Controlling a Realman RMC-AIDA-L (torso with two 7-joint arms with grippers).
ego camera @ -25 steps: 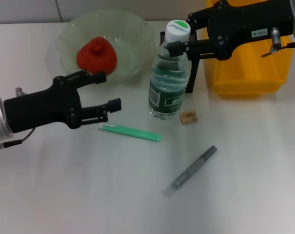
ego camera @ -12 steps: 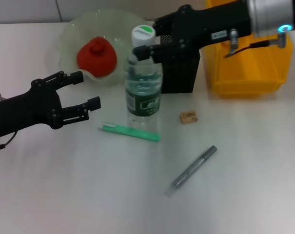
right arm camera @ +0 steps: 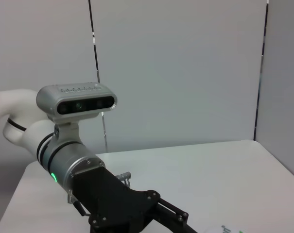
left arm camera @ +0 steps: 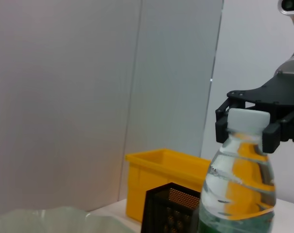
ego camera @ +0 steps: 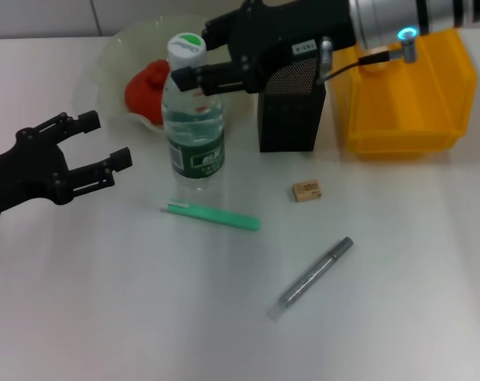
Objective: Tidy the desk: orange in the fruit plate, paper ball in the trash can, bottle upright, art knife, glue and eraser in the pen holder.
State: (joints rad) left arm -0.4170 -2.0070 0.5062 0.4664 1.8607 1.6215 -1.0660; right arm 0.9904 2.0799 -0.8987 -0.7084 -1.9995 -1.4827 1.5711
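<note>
You have 1 clear plastic bottle (ego camera: 192,119) standing upright at upper centre, green label, white-and-green cap — print unreadable. The right gripper (ego camera: 193,59) clamps its cap. 1 fuzzy orange (ego camera: 147,86) sits in the scalloped pale-green fruit plate (ego camera: 120,51). 1 tan eraser (ego camera: 306,190) lies centre-right. The left gripper (ego camera: 105,141), mid-left, spreads wide, empty.

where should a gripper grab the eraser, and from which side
Judging by its pose, from straight above, fingers closing across the short sides. The eraser lies flat as a low block, with bare desk all round it, apart from the pen holder and grey pen, so a side approach would likely just push it.
</note>
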